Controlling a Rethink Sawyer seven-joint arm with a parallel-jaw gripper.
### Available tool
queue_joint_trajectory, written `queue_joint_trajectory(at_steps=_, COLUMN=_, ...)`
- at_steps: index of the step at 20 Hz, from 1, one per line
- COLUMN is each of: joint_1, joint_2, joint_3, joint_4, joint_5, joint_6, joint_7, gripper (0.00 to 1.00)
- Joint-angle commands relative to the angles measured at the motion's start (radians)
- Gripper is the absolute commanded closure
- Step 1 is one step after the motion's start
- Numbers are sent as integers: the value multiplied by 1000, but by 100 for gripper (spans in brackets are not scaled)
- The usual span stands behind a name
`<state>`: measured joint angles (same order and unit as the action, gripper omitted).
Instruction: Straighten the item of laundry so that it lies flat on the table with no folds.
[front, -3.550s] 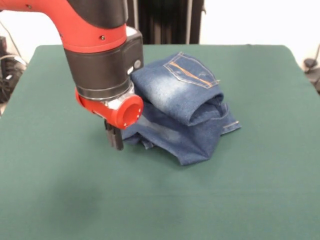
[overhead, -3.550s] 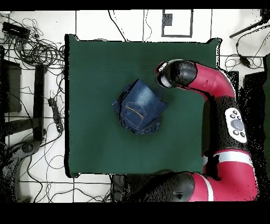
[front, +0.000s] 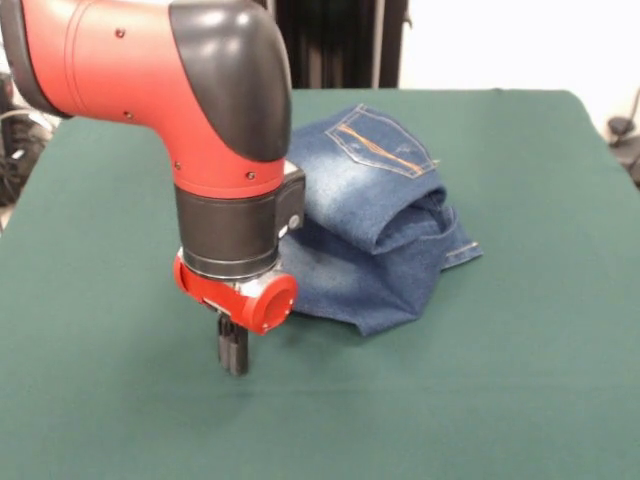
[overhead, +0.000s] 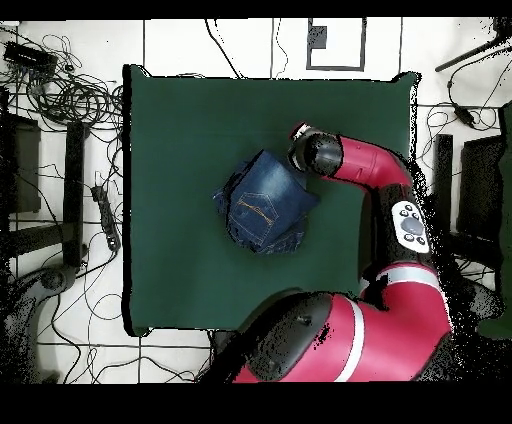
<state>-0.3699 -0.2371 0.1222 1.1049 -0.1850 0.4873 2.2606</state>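
The small blue denim jeans (front: 375, 220) lie crumpled and folded over themselves on the dark green table (front: 520, 380). A back pocket with orange stitching (front: 385, 140) faces up at the far side, and a folded edge bulges in the middle. In the overhead view the jeans (overhead: 265, 203) form a compact bundle near the table's centre. My gripper (front: 233, 355) hangs from the red arm just left of the jeans' near edge, its tips close to the cloth of the table, holding nothing. In the overhead view the arm's end (overhead: 312, 152) sits beside the bundle's upper right corner.
The arm's red and black body (front: 210, 110) fills the upper left of the front view and hides part of the jeans' left side. Cables and stands (overhead: 70, 110) lie on the floor around the table.
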Motion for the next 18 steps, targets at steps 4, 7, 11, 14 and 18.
queue_joint_trajectory(at_steps=4, joint_1=20, joint_2=-39, joint_3=40, joint_4=18, joint_5=-30, joint_6=168, joint_7=-90, gripper=0)
queue_joint_trajectory(at_steps=7, joint_1=21, joint_2=-37, joint_3=42, joint_4=8, joint_5=-6, joint_6=196, joint_7=-44, gripper=0)
queue_joint_trajectory(at_steps=11, joint_1=35, joint_2=-81, joint_3=30, joint_4=46, joint_5=101, joint_6=329, joint_7=113, gripper=0)
queue_joint_trajectory(at_steps=14, joint_1=46, joint_2=-130, joint_3=39, joint_4=124, joint_5=227, joint_6=454, joint_7=265, gripper=0)
queue_joint_trajectory(at_steps=18, joint_1=53, joint_2=-143, joint_3=43, joint_4=169, joint_5=313, joint_6=566, joint_7=275, gripper=0)
